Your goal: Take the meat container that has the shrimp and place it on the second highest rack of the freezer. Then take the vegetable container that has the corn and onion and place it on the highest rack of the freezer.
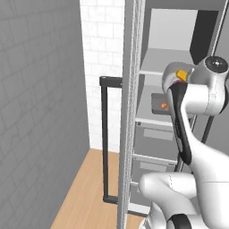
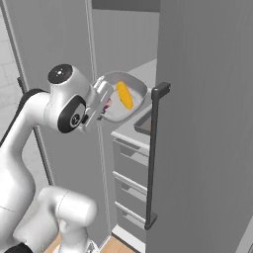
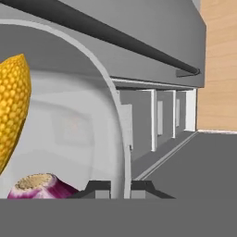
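Observation:
My gripper is shut on the rim of the round grey vegetable container, held tilted in front of the open freezer. The yellow corn and the purple onion lie inside it. The container hangs level with the highest rack, at its front edge. One shelf lower, on the second highest rack, rests the dark meat container with the orange shrimp. In the right base view the gripper sits at the container's left side, with my arm behind it.
Grey drawers fill the freezer below the shelves. The two doors stand open, each with a long dark bar handle. A grey wall closes the left side. Wooden floor lies below.

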Robot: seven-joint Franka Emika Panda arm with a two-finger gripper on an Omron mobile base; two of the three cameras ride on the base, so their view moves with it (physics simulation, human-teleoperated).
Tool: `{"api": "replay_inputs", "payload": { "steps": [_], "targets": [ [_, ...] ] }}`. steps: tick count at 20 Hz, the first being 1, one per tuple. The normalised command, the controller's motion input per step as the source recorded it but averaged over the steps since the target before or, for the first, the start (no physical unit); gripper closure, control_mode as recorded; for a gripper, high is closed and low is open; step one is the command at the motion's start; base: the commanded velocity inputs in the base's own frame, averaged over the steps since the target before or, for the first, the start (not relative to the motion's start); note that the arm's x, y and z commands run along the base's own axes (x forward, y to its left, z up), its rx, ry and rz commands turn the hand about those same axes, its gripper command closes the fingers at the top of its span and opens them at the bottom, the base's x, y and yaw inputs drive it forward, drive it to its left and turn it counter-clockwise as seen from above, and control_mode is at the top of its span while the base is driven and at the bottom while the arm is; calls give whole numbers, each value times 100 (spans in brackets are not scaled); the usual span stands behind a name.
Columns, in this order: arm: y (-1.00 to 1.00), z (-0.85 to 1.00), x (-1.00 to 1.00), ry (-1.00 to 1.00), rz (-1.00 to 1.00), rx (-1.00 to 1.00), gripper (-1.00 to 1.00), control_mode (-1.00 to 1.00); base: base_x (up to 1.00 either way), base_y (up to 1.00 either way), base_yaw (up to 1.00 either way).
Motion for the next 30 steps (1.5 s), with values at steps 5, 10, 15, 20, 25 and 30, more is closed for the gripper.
{"api": "replay_inputs", "payload": {
  "steps": [5, 10, 15, 20, 25, 30],
  "targets": [
    [-18, 14, 38, 0, 3, -9, 100, -100, 0, 0, 0],
    [14, 3, 10, 1, 6, -31, 100, -100, 0, 0, 0],
    [-20, 30, 14, 0, 8, -3, 100, -100, 0, 0, 0],
    [-20, 6, 50, 2, 0, 12, 100, -100, 0, 0, 0],
    [-10, 11, 55, 10, 0, 1, 100, -100, 0, 0, 0],
    [-16, 1, 37, 2, 0, 3, 100, -100, 0, 0, 0]
  ]
}}
